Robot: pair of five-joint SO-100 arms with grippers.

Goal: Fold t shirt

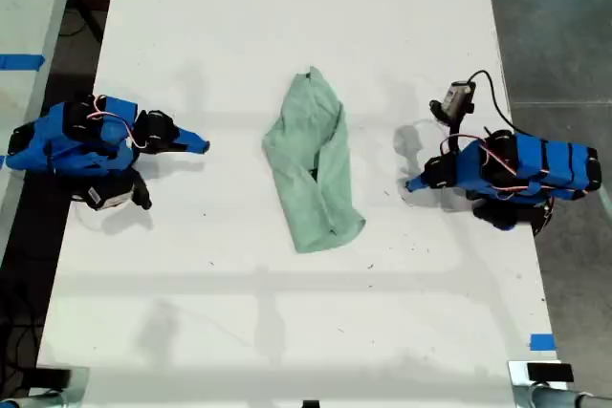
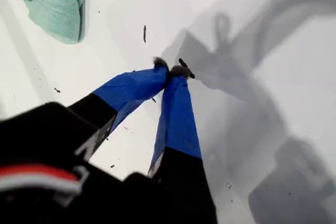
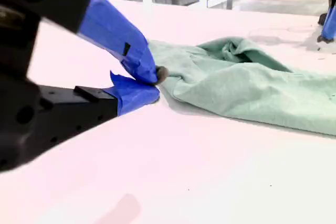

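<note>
The t shirt (image 1: 316, 164), pale mint green, lies rumpled and loosely doubled over in the middle of the white table (image 1: 287, 332). It also shows as a corner in the first wrist view (image 2: 52, 3) and as a long creased heap in the second wrist view (image 3: 252, 82). My first gripper (image 1: 411, 183) rests at the exterior view's right, a short gap from the cloth. Its blue fingertips meet (image 2: 170, 71), shut and empty. My second gripper (image 1: 201, 145) sits at the exterior view's left, farther from the shirt, tips together (image 3: 155, 80) with nothing held.
A second pale table with blue tape (image 1: 21, 61) stands beyond a dark gap at the exterior view's left. Grey floor runs along the table's edge at that view's right. A blue tape mark (image 1: 541, 341) sits near the table's front corner there. A black cable (image 1: 488, 83) loops above the first arm.
</note>
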